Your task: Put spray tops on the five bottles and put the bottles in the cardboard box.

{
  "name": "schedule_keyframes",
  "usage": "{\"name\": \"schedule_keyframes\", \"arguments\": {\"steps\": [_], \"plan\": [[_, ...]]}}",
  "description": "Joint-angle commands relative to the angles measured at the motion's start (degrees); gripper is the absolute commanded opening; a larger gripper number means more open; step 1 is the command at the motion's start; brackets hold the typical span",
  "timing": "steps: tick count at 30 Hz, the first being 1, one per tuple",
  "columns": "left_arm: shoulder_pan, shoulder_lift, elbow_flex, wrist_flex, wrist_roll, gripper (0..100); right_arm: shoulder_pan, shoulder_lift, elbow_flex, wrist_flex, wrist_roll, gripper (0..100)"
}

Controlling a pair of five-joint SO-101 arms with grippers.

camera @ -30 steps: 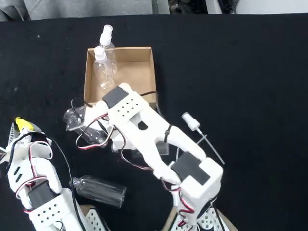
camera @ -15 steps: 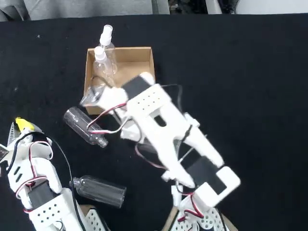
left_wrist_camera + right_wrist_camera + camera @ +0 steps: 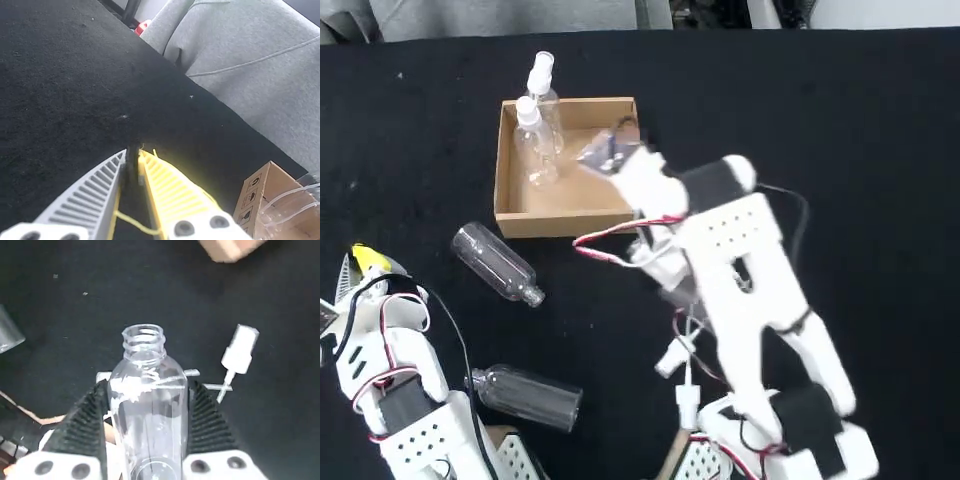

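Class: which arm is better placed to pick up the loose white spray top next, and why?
Probably the left. The right gripper is shut on the uncapped clear plastic bottle, so it cannot take the white spray top beside it. The left gripper holds nothing, though it sits farther off.

White plastic arms, black servos, red wiring; left gripper yellow-and-grey, right gripper black-padded

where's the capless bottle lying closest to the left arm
High view: that bottle lies on its side at the table's near left, beside the left arm; a second lying bottle sits between it and the cardboard box.
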Motion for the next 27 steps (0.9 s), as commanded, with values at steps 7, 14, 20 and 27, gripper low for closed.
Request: {"name": "schedule_keyframes", "arguments": {"steps": [7,14,20,27], "plan": [[0.0,-0.7,1.4,-0.2,-0.6,3,13.6,-10.2,1.7,0.9,-0.5,1.3],[0.0,-0.7,1.4,0.0,-0.6,3,25.1,-10.7,3.6,-7.2,-0.6,1.3],[0.0,-0.7,1.4,0.0,-0.6,3,30.0,-10.7,14.5,-22.4,-5.5,1.1],[0.0,-0.7,1.4,0.0,-0.6,3,32.8,-11.0,22.5,-39.7,-14.2,1.1]]}}
